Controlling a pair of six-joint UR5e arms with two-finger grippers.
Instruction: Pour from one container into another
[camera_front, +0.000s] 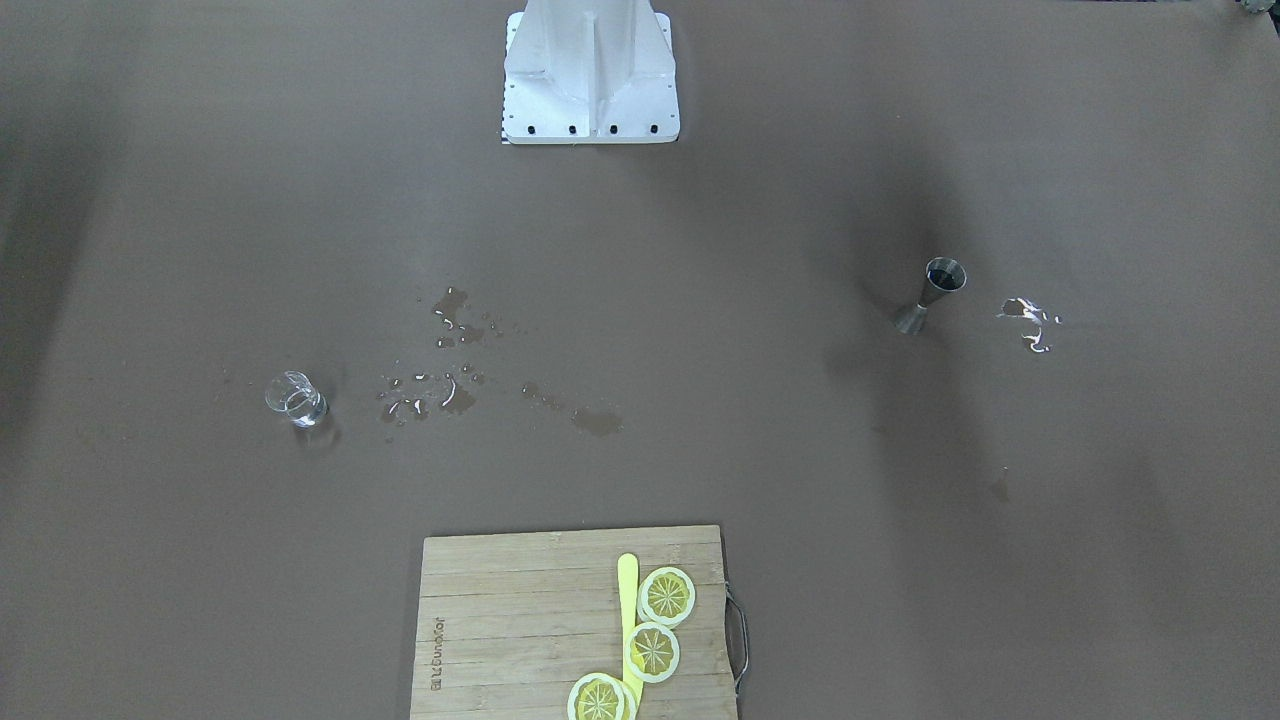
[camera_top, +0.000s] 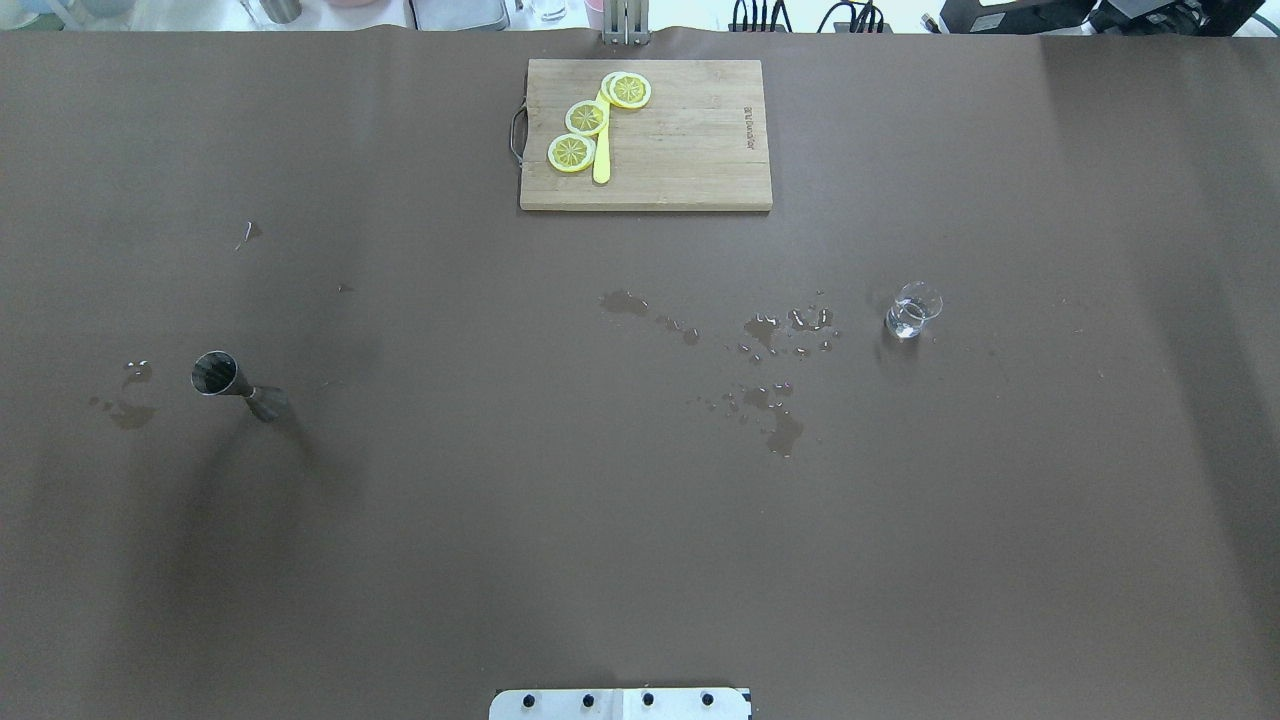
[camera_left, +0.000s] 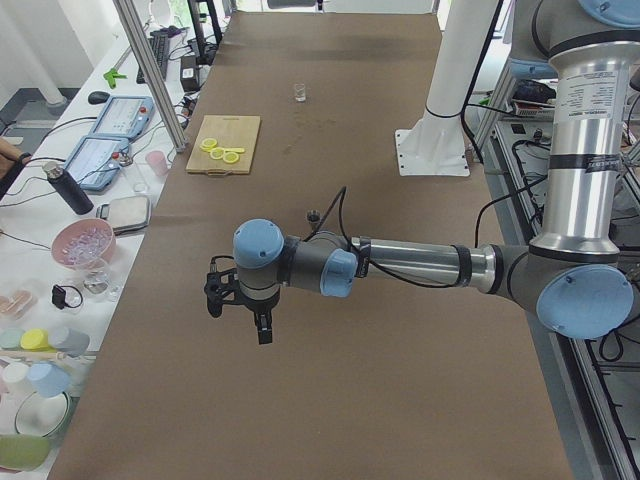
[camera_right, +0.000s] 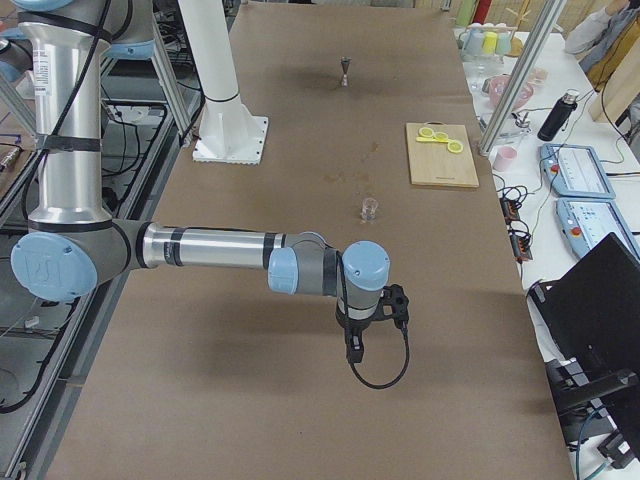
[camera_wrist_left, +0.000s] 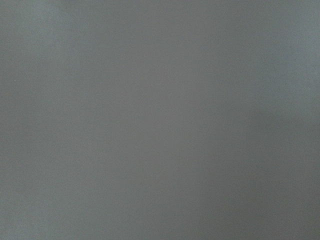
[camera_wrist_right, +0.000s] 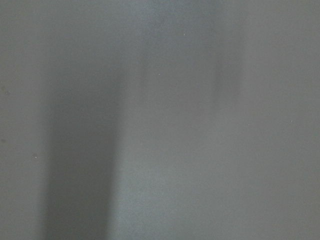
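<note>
Exterior left: left end effector (camera_left: 240, 312) hovers empty, opening unclear.

A wooden cutting board (camera_top: 690, 140) lies flat on the brown table (camera_top: 640, 560). A few round lemon slices (camera_top: 571, 152) sit on it in a row, touching a thin yellow stick (camera_top: 601, 165). Little wet spots (camera_top: 770, 330) shine on the table, away from the board.

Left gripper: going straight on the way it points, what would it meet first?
Probably the bare table cover: the left gripper points down, its wrist view shows only plain surface, and the jigger stands farther along the table.
</note>
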